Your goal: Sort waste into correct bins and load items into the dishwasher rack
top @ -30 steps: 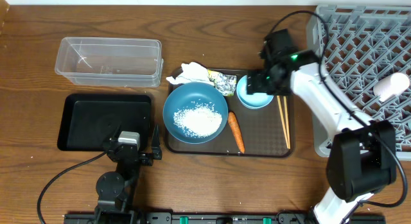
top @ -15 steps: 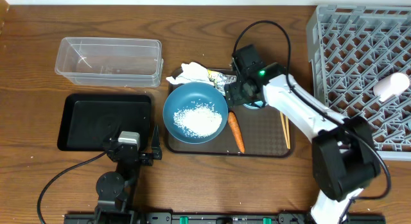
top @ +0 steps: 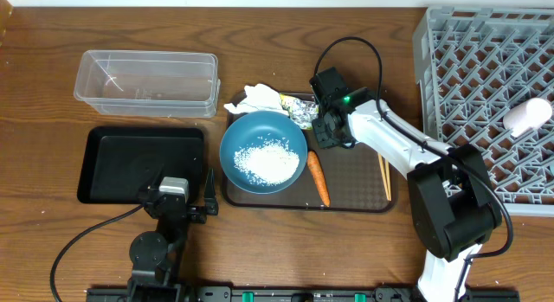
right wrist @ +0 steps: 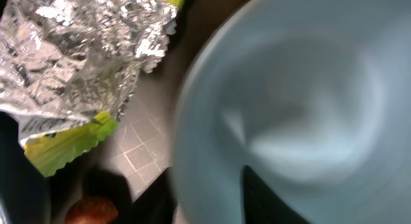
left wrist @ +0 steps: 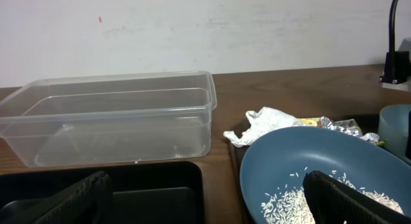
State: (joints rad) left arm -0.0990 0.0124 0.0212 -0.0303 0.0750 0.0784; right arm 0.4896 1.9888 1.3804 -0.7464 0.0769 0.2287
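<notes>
My right gripper (top: 328,129) (right wrist: 209,198) is closing on the rim of the small light-blue bowl (right wrist: 302,102), one finger inside and one outside. The bowl sits on the brown tray (top: 357,188), mostly hidden under the wrist in the overhead view. Beside it lie the foil wrapper (top: 301,109) (right wrist: 77,63), the white tissue (top: 255,99), the carrot (top: 318,177) and the chopsticks (top: 383,176). The large dark-blue bowl (top: 262,151) holds rice (top: 267,162). My left gripper (top: 209,194) (left wrist: 205,205) rests open beside the black bin (top: 143,163), holding nothing.
The clear tub (top: 147,81) stands behind the black bin at the left. The grey dishwasher rack (top: 480,103) fills the right side, with a white cup (top: 526,117) lying in it. My right arm's cable loops above the tray.
My right gripper moved left and down over the small light-blue bowl, and its jaws are closing onto the bowl's rim. The left arm has not moved.
</notes>
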